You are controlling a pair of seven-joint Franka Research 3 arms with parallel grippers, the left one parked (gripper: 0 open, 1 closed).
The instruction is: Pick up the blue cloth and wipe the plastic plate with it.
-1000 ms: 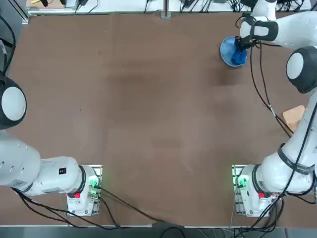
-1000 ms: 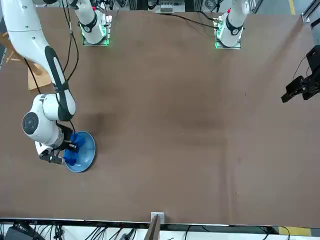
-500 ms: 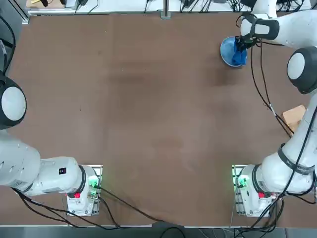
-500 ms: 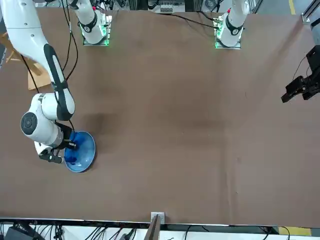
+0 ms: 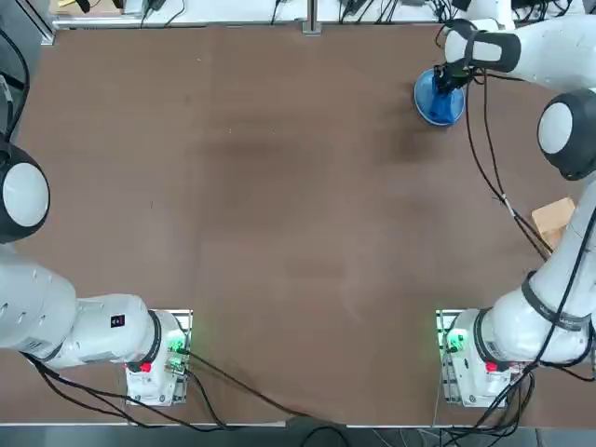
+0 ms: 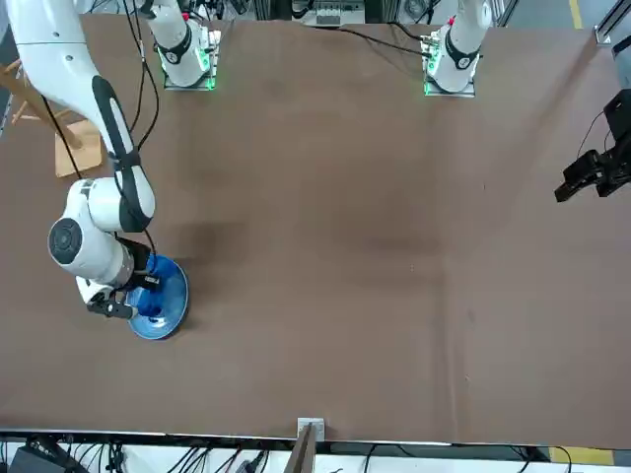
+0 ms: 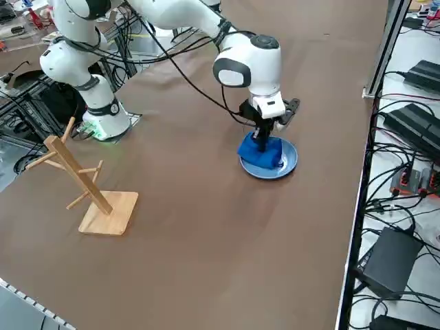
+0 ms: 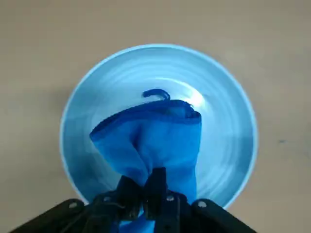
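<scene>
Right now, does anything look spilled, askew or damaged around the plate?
Nothing stands out: the right gripper, shut on the bunched cloth, holds it over the plate, which sits flat on the table. No spill or damage shows.

No lettering, labels or numbers are legible.

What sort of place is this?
Probably a robotics lab: a robot arm is mounted at a broad table, its right gripper over a plate, with cables alongside.
</scene>
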